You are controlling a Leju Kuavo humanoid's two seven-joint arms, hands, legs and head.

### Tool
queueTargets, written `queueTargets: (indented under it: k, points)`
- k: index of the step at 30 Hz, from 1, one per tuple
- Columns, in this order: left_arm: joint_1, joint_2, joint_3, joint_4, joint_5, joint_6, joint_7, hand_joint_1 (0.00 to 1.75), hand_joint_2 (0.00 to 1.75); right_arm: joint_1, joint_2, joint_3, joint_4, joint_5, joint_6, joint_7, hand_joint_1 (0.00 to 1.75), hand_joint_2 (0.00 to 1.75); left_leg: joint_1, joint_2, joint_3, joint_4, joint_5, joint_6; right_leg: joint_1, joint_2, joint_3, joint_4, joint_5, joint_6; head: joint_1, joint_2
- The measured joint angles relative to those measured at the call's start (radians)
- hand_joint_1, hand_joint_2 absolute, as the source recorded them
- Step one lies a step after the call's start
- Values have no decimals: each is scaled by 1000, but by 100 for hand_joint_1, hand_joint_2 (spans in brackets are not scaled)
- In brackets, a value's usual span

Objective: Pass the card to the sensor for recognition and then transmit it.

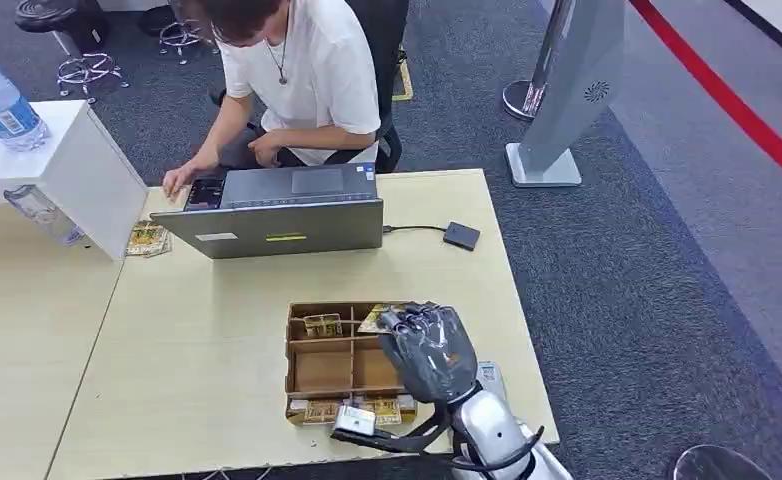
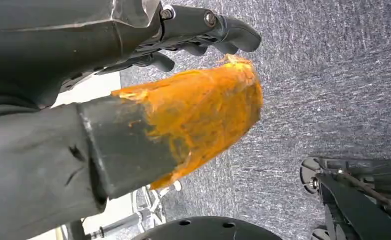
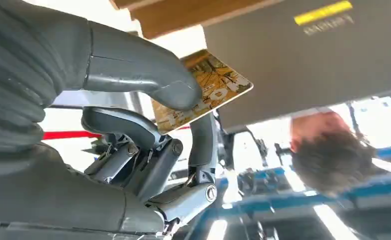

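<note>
Clearly, the right hand [image 1: 429, 348] grips a yellow card [image 3: 203, 90], pinched between its thumb [image 3: 148, 75] and fingers, raised above the right side of the brown cardboard box [image 1: 312, 368] on the table [image 1: 207, 340]. More cards [image 1: 322, 324] lie in the box's compartments. Beyond it stands an open laptop [image 1: 282, 215], with a person [image 1: 297, 70] seated behind it, and a small black sensor [image 1: 461, 236] wired to it on the right. The left hand [image 2: 183, 35] hangs over the carpet [image 2: 333, 75], fingers open, holding nothing, its thumb wrapped in orange tape.
</note>
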Motion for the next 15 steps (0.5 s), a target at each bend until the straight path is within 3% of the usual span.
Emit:
queueTargets:
  k: [6,15]
  points:
    - [0,0,0,0,1,5,0,0,0,23,1,-21,-75,-5,0,-45,175,175,0,0,0,0,0,0,0,0,0,0,0,0,0,0]
    - [-1,0,0,0,-4,5,3,0,0,12,14,-36,-110,-2,0,-56,175,175,0,0,0,0,0,0,0,0,0,0,0,0,0,0]
